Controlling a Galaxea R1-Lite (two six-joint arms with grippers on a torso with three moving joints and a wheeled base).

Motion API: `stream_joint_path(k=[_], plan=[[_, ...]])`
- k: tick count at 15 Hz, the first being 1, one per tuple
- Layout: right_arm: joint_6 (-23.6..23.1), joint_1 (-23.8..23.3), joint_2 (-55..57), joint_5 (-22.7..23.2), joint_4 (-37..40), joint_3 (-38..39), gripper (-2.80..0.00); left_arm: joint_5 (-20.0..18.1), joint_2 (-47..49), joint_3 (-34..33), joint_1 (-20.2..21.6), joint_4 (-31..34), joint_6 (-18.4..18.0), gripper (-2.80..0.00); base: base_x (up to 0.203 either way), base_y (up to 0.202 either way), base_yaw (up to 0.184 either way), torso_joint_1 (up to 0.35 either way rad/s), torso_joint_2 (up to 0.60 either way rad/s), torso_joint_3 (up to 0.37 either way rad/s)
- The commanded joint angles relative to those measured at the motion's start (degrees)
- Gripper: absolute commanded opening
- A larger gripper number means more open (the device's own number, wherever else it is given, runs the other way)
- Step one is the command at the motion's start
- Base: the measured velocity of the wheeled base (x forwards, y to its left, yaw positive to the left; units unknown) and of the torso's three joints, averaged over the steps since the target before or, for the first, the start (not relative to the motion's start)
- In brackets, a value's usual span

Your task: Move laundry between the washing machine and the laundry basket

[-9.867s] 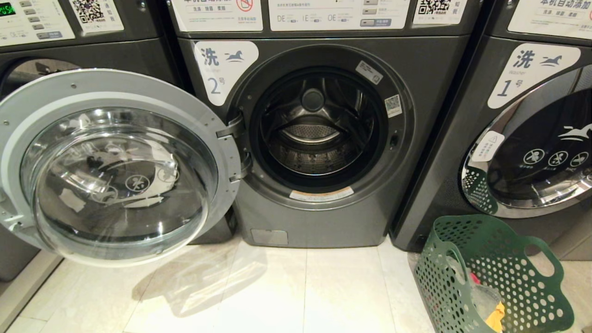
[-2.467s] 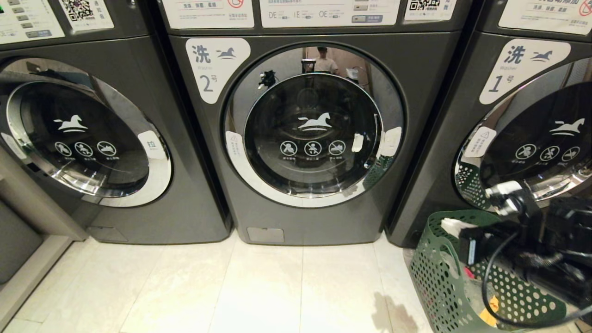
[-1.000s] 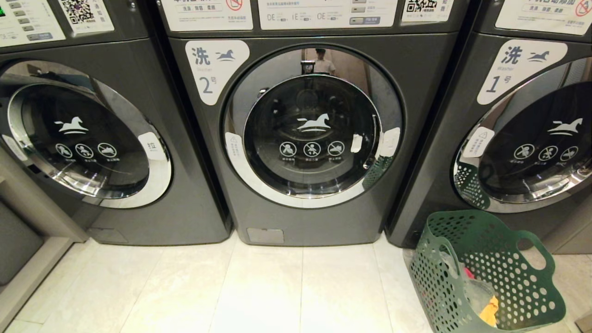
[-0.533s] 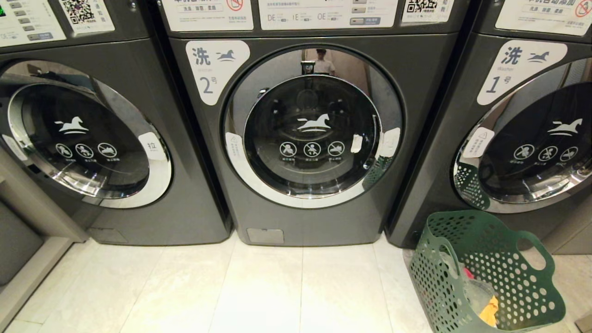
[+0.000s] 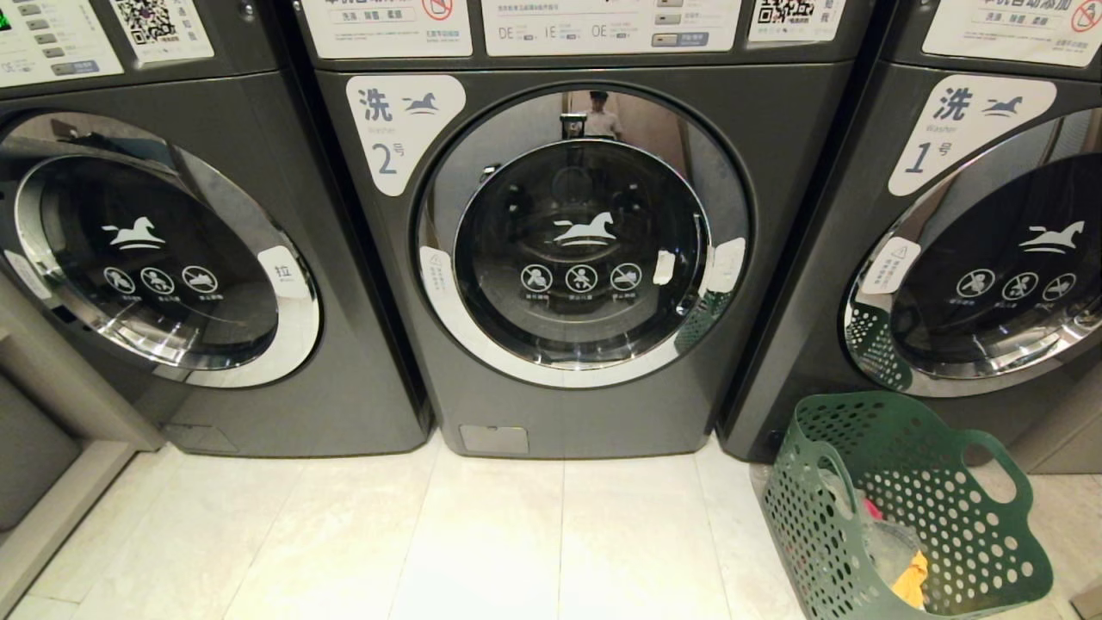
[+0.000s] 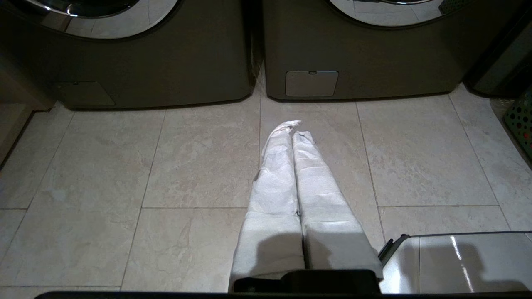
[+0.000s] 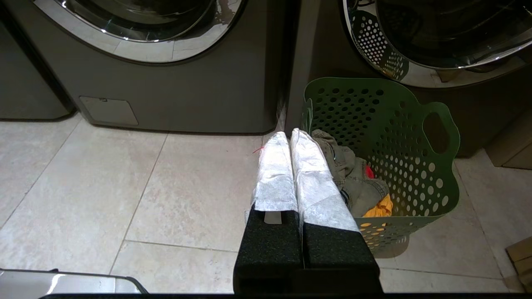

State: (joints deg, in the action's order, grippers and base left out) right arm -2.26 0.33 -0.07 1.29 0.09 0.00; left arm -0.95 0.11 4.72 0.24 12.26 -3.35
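washing machine label "洗 2号", neighbour machine "洗 1号", panel "DE IE OE"

In the head view neither arm shows, and the frame's edges cut off the control panel of the washing machine, the outer parts of the neighbouring machines and the lower right corner of the laundry basket. Through the dark door glass the drum's contents cannot be made out, and the panel print is too small to read. In the right wrist view the right hand covers part of the clothes in the basket (olive, red and yellow fabric, garment types unclear).
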Motion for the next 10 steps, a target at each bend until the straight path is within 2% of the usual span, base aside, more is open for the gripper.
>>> stream_joint_path(k=[1, 2, 4, 5, 7, 10], plan=[[-0.02, 0.02, -0.01, 0.03, 0.00, 0.09, -2.80, 0.00, -0.02, -1.32, 0.03, -3.61, -0.02, -2.80, 0.000, 0.000, 0.000, 0.000, 0.00, 0.000], [-0.02, 0.02, -0.01, 0.03, -0.09, 0.09, -2.80, -0.01, -0.02, -2.76, 0.02, -7.87, -0.02, -2.80, 0.000, 0.000, 0.000, 0.000, 0.00, 0.000], [0.06, 0.02, -0.01, 0.03, -0.09, 0.18, -2.80, 0.08, -0.01, -5.92, 0.07, -20.54, 0.29, -2.80, 0.000, 0.000, 0.000, 0.000, 0.00, 0.000], [0.06, 0.02, -0.01, 0.03, -0.12, 0.18, -2.80, 0.31, -0.01, -6.41, 0.08, -21.57, 0.94, -2.80, 0.000, 0.000, 0.000, 0.000, 0.00, 0.000], [0.15, 0.02, -0.01, 0.03, -0.09, 0.09, -2.80, 1.72, -0.02, -7.01, 0.11, -18.70, 4.26, -2.80, 0.000, 0.000, 0.000, 0.000, 0.00, 0.000], [0.15, 0.02, -0.01, 0.03, -0.09, 0.09, -2.80, 1.74, -0.02, -7.01, 0.11, -18.68, 4.63, -2.80, 0.000, 0.000, 0.000, 0.000, 0.00, 0.000]])
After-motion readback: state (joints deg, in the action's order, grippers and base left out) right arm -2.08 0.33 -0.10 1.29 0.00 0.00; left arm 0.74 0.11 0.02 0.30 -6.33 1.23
